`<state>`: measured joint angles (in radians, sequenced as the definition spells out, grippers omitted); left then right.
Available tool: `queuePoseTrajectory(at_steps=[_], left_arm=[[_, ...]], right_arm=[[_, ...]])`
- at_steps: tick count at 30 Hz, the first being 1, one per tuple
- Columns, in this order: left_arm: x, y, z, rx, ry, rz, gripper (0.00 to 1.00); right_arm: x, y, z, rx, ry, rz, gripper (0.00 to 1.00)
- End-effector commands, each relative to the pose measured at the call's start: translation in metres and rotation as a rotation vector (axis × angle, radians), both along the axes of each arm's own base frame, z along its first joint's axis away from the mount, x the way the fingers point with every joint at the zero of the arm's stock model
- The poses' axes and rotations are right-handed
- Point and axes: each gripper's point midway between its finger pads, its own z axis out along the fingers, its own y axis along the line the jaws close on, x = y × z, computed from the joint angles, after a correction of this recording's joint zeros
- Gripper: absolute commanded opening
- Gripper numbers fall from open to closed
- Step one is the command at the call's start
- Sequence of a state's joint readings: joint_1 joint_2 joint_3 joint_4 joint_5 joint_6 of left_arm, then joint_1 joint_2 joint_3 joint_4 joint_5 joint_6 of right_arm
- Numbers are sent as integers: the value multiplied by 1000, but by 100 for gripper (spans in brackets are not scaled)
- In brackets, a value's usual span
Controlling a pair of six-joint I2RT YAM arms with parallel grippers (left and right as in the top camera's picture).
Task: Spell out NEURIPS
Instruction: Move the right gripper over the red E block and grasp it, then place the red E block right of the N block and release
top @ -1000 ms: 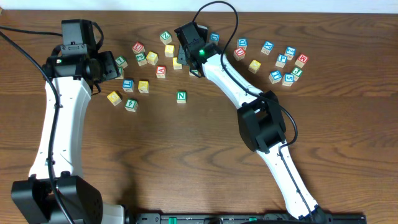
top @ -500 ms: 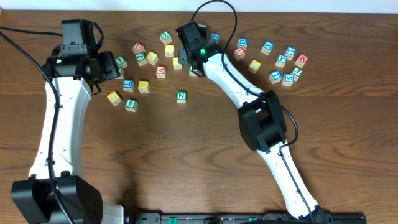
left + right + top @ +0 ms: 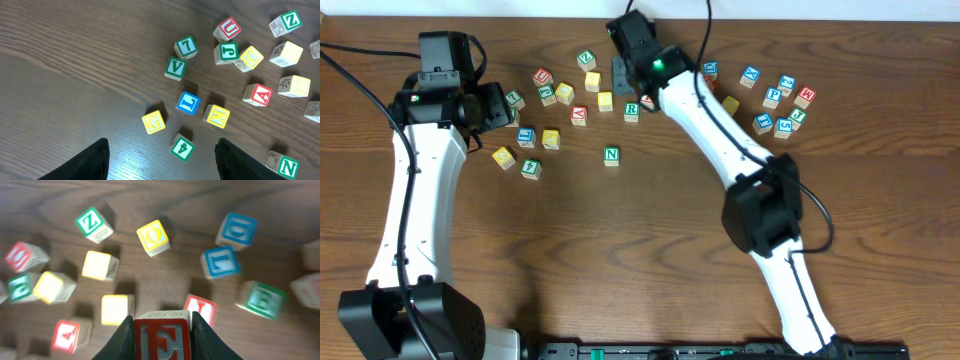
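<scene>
While the right claw was clamped narrow on the red E cube, one finger on each side face, nothing had been lined up into a word yet. E looked lifted clear of the surface, above the back scatter, just behind the green R cube. The overhead view hid the cube itself behind the claw.

Green N cube sat alone and upright, nearer the robot than the scatter and apart from the rest. My read: that was letter one, placed.

Status as I judged it: one of seven down, second in hand, not yet set beside N. Left to do: E next to N, then U, R, I, P, S.
- R was near, just behind N.
- Blue P cube lay in the right-hand cluster, well apart.
- U and S: couldn't pin them with confidence from these views.

Left claw hung partly open and empty over the left cluster, above a yellow G cube and a blue I cube, touching nothing. The G wasn't needed.
</scene>
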<state>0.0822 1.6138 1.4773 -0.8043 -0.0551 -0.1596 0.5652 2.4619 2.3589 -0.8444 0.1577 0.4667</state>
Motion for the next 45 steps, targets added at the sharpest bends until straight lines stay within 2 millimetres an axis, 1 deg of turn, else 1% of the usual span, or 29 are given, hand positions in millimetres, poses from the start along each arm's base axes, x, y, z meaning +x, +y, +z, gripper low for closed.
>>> queuePoseTrajectory(at_steps=[1, 4, 5, 9, 11, 14, 16, 18, 21, 23, 26, 30, 37, 42, 45], left_arm=[[-1, 2, 8, 8, -18, 7, 67], [-1, 2, 8, 8, -18, 8, 67], [-1, 2, 8, 9, -18, 7, 67], [1, 2, 7, 9, -18, 7, 67], [2, 2, 5, 9, -17, 7, 67], [4, 2, 3, 8, -16, 7, 67], [5, 2, 0, 8, -11, 7, 67], [7, 2, -3, 8, -5, 7, 67], [8, 3, -9, 6, 9, 7, 67], [8, 3, -11, 6, 13, 7, 67], [9, 3, -11, 6, 12, 7, 67], [10, 3, -11, 5, 8, 8, 67], [10, 2, -11, -5, 6, 22, 67], [10, 2, -11, -5, 6, 22, 67], [10, 2, -11, -5, 6, 22, 67]], right_arm=[[-22, -4, 29, -15, 27, 53, 17], [-46, -3, 15, -12, 146, 95, 17], [-62, -3, 2, -11, 229, 117, 16], [-87, -4, -18, -25, 357, 141, 16], [-95, -6, -27, -45, 390, 143, 17], [-107, -9, -45, -73, 440, 142, 18], [-112, -12, -58, -87, 464, 141, 16], [-115, -14, -69, -94, 476, 140, 14], [-114, -13, -84, -85, 474, 128, 13], [-113, -11, -87, -79, 468, 130, 14], [-110, -10, -88, -72, 457, 131, 16], [-108, -1, -87, -53, 434, 134, 21], [-111, 11, -96, -43, 415, 152, 22], [-108, 15, -95, -36, 396, 156, 22], [-108, 16, -95, -34, 393, 157, 24]])
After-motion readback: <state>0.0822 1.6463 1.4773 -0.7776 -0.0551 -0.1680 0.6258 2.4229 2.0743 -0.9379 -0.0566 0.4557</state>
